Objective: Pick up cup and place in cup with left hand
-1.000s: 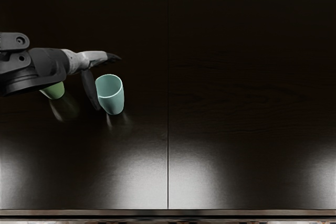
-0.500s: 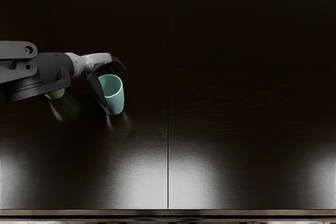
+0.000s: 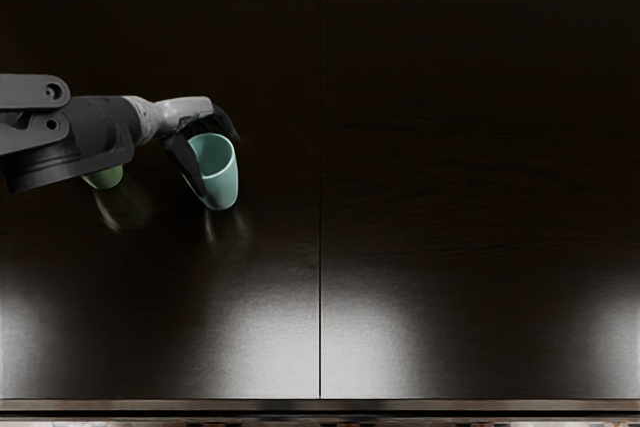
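Note:
My left hand (image 3: 212, 147) is curled around the light teal cup (image 3: 222, 187), the thumb along its left side and the fingers behind its far rim. The teal cup is upright with a slight tilt, its mouth facing up. Whether its base touches the table cannot be told. A green cup (image 3: 107, 177) stands to the left, mostly hidden beneath the left forearm; only its lower part shows.
The dark wooden table (image 3: 450, 197) spreads under both cups, with a seam down its middle and its front edge at the bottom of the picture. The left arm reaches in over the table's left part.
The left hand moved slightly right, and its fingers curled from straight to bent around the teal cup. The teal cup has shifted a little away from the front edge and tilted slightly.

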Available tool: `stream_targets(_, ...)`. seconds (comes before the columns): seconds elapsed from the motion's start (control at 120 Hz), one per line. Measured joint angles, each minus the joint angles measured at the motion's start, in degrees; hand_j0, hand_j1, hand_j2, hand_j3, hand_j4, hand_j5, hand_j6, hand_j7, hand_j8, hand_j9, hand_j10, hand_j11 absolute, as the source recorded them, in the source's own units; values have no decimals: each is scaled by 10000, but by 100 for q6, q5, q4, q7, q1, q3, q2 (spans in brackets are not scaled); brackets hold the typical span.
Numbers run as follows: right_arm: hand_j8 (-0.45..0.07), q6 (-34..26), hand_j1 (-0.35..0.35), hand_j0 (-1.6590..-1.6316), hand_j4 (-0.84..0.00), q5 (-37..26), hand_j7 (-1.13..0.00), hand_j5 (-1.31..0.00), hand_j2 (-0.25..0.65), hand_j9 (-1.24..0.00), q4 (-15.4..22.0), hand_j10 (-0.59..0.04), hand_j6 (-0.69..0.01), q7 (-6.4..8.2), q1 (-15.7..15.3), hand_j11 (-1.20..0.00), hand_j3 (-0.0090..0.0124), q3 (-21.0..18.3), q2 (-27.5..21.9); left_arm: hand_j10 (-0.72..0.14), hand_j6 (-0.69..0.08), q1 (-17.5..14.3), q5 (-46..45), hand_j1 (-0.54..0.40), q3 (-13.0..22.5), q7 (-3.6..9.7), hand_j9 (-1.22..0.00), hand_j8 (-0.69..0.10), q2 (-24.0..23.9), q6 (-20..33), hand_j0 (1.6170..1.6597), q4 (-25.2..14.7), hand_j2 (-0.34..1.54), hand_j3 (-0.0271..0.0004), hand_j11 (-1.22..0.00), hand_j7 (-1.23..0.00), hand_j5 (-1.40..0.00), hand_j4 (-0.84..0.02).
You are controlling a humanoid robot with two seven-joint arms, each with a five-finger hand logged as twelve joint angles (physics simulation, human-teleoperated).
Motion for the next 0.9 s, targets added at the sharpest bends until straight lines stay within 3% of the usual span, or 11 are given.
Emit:
stream_targets(0.242, -3, -2, -3491, -16581, -3, 0, 0, -1, 1, 0, 0, -2, -5, 0, 0, 0, 0, 1, 0, -4435, -3550, -488, -37, -1625, -1, 2, -5839, -3251, 174, -231, 16581, -105, 2925, 0, -5840, -5872, -5905, -4415)
stream_targets(0.392, -3, -1, -3491, -16581, -3, 0, 0, -1, 0, 0, 0, -2, -5, 0, 0, 0, 0, 1, 0, -4472, -3306, -832, -123, -1576, -18, 8, -5873, -3228, 671, -732, 16580, -120, 2534, 0, -5873, -5931, -5956, -4429)
stream_targets(0.533, -3, 0, -3491, -16581, -3, 0, 0, -1, 0, 0, 0, -2, -5, 0, 0, 0, 0, 0, 0, -4499, -3533, -1057, -203, -1513, -80, 10, -5881, -3430, 1151, -1283, 16579, -122, 2391, 0, -5878, -5897, -5968, -4446)
stream_targets(0.667, -3, -1, -3491, -16581, -3, 0, 0, -1, 0, 0, 0, -2, -5, 0, 0, 0, 0, -1, 0, -4515, -3815, -1184, -268, -1584, -180, 16, -5858, -3620, 1504, -1712, 16581, -119, 3136, 0, -5854, -5856, -5961, -4449)
stream_targets(0.9, -4, 1, -3491, -16581, -3, 0, 0, -1, 0, 0, 0, -2, -5, 0, 0, 0, 0, -1, 0, -4500, -3797, -1185, -286, -1278, -299, 26, -5907, -3663, 1672, -1917, 16575, 36, 2251, 0, -5905, -5926, -5993, -4446)
